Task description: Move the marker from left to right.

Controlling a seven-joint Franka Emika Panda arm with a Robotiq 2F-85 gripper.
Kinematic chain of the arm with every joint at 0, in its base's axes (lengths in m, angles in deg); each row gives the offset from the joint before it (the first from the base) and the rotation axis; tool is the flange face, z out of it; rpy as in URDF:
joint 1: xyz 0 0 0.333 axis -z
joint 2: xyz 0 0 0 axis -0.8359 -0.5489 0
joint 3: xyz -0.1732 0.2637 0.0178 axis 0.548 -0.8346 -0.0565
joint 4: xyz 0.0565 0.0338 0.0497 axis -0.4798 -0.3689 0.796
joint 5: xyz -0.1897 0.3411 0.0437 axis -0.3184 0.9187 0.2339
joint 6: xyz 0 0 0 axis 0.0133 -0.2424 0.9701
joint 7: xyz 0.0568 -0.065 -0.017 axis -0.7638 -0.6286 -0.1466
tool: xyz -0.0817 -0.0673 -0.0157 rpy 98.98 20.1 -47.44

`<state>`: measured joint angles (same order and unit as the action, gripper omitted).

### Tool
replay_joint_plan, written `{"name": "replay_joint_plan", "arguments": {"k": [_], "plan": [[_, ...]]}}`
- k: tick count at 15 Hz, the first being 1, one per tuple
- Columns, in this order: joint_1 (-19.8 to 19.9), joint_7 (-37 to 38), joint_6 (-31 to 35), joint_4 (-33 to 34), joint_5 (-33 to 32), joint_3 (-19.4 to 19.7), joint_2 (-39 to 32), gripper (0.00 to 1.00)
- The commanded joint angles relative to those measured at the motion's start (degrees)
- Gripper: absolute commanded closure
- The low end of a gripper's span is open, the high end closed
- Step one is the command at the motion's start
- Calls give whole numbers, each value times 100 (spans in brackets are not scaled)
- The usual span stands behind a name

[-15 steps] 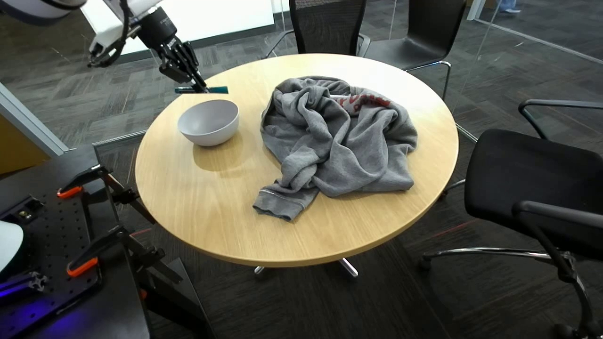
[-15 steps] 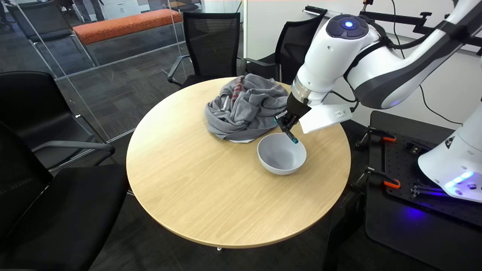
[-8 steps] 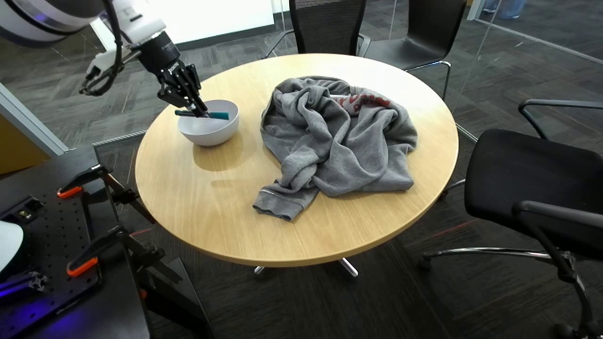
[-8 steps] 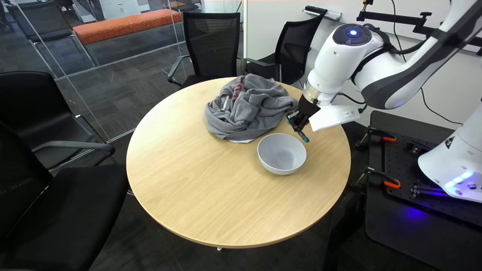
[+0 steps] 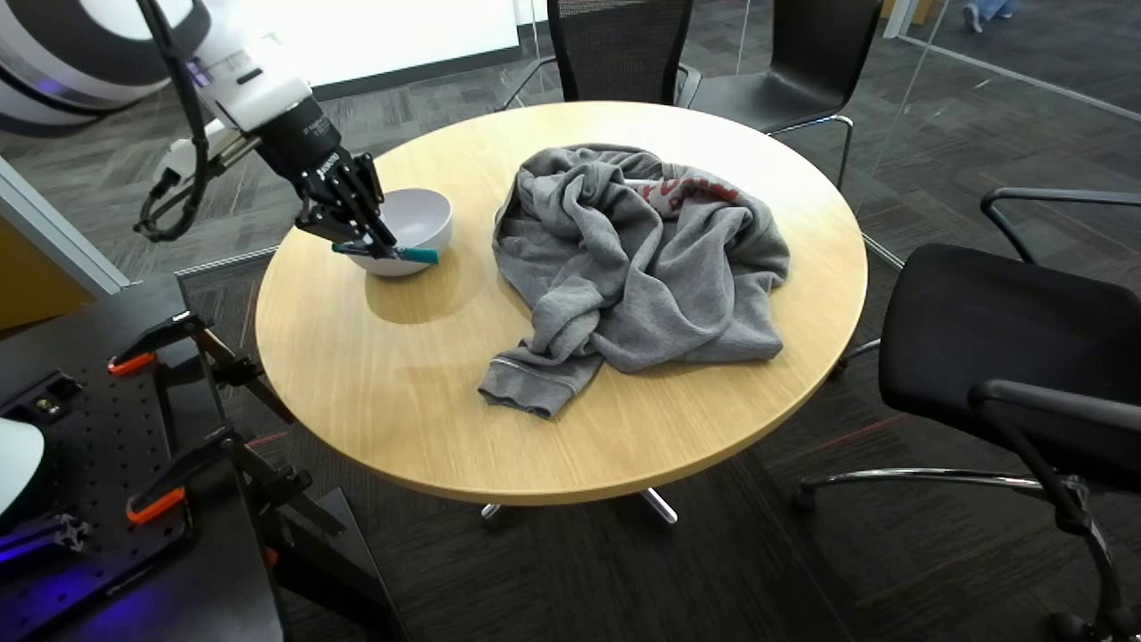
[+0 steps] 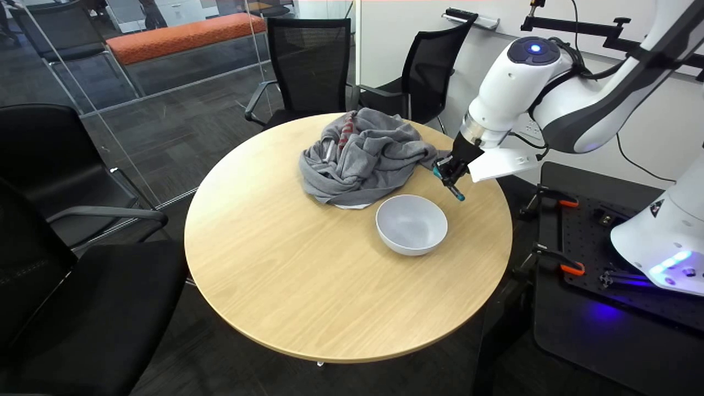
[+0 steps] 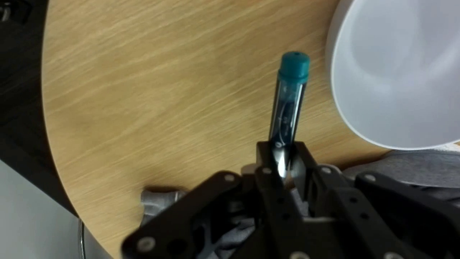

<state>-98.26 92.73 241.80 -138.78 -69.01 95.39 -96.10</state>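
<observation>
Holds marker (image 7: 288,108) pinched tight in gripper (image 7: 283,156); now swings farther right, clear of bowl (image 6: 411,225) in an exterior view; likely mid-transfer, unplaced.

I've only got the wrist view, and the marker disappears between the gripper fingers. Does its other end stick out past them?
Observer: Yes. In an exterior view, the marker shows on both sides of the gripper.
Operator: Good. Is it touching the table?
Observer: No, it looks held in the air: in an exterior view it crosses in front of the side of the pale gray bowl, above the bowl's base.
Operator: And the gray cloth at my lower right, what is it?
Observer: A crumpled sweatshirt with red print on it, as both exterior views show.
</observation>
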Motion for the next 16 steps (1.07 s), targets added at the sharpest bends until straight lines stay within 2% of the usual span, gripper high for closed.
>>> {"name": "replay_joint_plan", "arguments": {"k": [1,9,13,16], "plan": [[16,141,392,-123,-153,222,-136,95],[-26,219,1138,6,115,291,-1114,95],[240,158,1589,-11,355,62,-1525,95],[594,145,1928,8,477,-214,-1795,95]]}}
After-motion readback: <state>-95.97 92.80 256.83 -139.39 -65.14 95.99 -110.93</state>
